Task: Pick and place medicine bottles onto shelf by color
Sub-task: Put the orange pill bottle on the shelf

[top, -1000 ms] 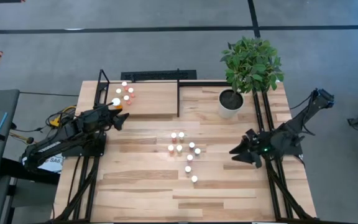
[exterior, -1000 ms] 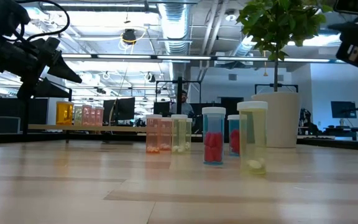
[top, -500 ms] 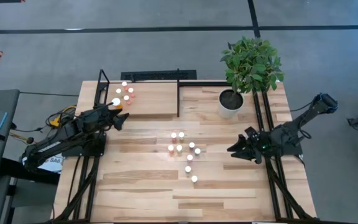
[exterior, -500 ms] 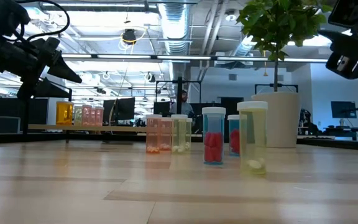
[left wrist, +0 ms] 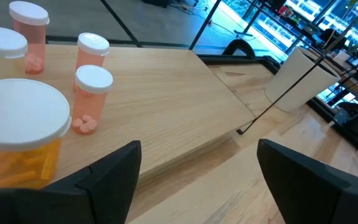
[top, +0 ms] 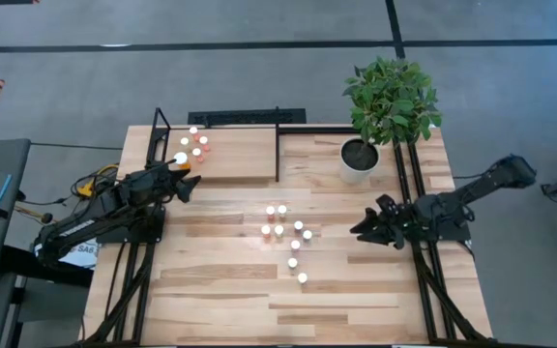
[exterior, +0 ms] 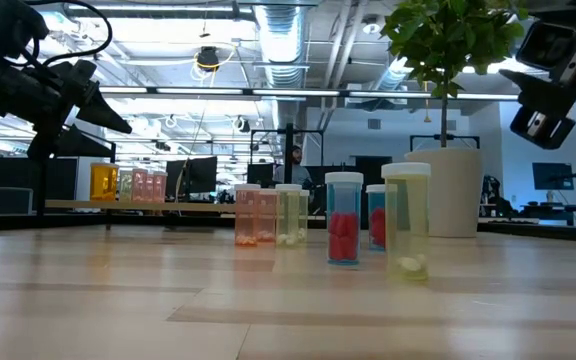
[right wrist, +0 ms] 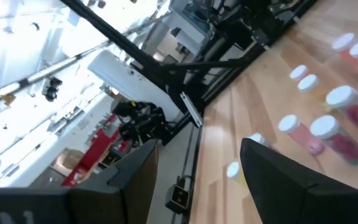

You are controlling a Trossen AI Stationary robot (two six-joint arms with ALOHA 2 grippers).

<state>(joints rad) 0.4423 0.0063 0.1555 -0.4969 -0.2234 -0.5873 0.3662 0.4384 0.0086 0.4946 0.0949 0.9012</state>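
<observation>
Several white-capped medicine bottles stand loose on the middle of the table, their pink, red and yellowish fills showing in the low view. A few more bottles stand at the left end of the light-wood shelf, among them a larger orange-filled one. My left gripper hovers open just in front of that shelf group, nothing between its fingers. My right gripper hangs open above the table, to the right of the loose bottles, and points toward them.
A white pot with a green plant stands at the far right, beside the shelf's black rods. Black frame rails run along the table's right and left sides. Bare planks lie near the front edge.
My right gripper has sunk lower above the table and shifted a little toward the far edge and the loose bottles, its arm folding down flatter. It has stayed open.
</observation>
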